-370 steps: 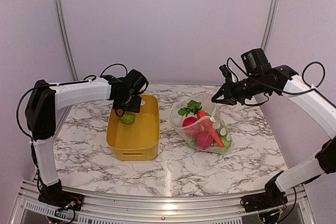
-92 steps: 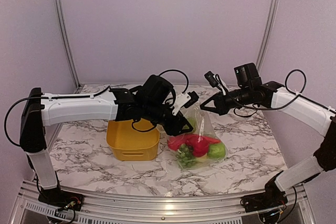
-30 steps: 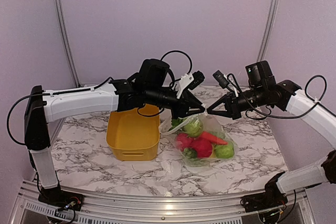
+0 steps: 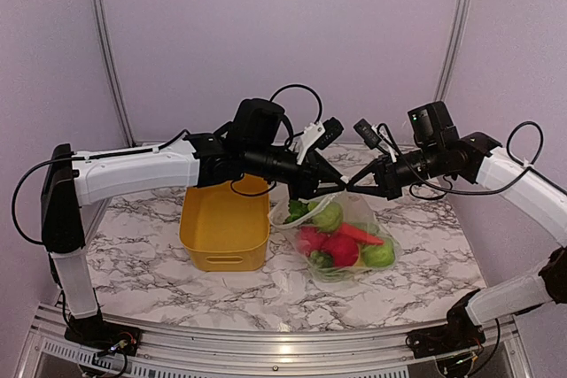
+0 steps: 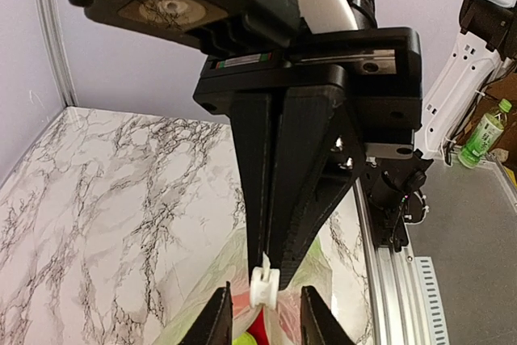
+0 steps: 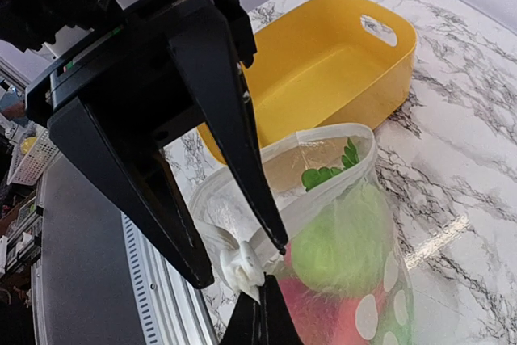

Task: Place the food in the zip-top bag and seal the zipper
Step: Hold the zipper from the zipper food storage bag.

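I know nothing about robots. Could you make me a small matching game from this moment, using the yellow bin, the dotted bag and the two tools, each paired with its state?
Things:
1. yellow bin
2. zip-top bag
3. left tool
4. right tool

States:
A. shut on the white zipper slider
B. holds the food, its mouth raised
C. open, with one finger on either side of the slider
D. no food visible inside

Pairs: 1-D, 2-B, 3-C, 4-A.
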Controlling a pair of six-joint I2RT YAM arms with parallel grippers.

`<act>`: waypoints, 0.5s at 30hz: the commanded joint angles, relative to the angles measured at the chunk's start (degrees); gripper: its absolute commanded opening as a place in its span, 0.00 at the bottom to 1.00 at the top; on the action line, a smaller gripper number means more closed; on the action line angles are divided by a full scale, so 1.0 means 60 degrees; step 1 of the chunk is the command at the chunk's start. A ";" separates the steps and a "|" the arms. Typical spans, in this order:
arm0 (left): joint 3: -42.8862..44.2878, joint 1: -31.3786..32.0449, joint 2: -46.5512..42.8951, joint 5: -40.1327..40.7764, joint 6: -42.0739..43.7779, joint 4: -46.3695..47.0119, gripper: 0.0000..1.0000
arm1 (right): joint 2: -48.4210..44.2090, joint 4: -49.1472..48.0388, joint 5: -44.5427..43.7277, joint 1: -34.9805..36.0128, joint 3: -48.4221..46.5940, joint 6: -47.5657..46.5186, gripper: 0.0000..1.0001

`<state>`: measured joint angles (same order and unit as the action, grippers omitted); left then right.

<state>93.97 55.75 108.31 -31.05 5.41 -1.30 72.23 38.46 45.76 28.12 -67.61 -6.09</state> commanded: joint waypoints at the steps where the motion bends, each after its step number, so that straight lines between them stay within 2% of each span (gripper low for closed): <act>1: -0.0013 -0.0055 -0.0203 -0.0155 -0.0142 0.0367 0.30 | -0.0039 -0.0067 0.0117 0.0131 -0.0391 -0.0122 0.00; 8: 0.0026 -0.0132 -0.0080 -0.0638 -0.0506 0.0567 0.22 | -0.0041 -0.0017 0.0189 0.0188 -0.0434 -0.0186 0.00; 15: -0.0018 -0.0150 -0.0043 -0.0726 -0.0615 0.0554 0.21 | -0.0041 -0.0008 0.0192 0.0206 -0.0505 -0.0173 0.00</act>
<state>93.97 55.11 108.31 -33.91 2.55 0.78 72.23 38.48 45.98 28.45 -67.68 -6.28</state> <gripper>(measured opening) 0.211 0.002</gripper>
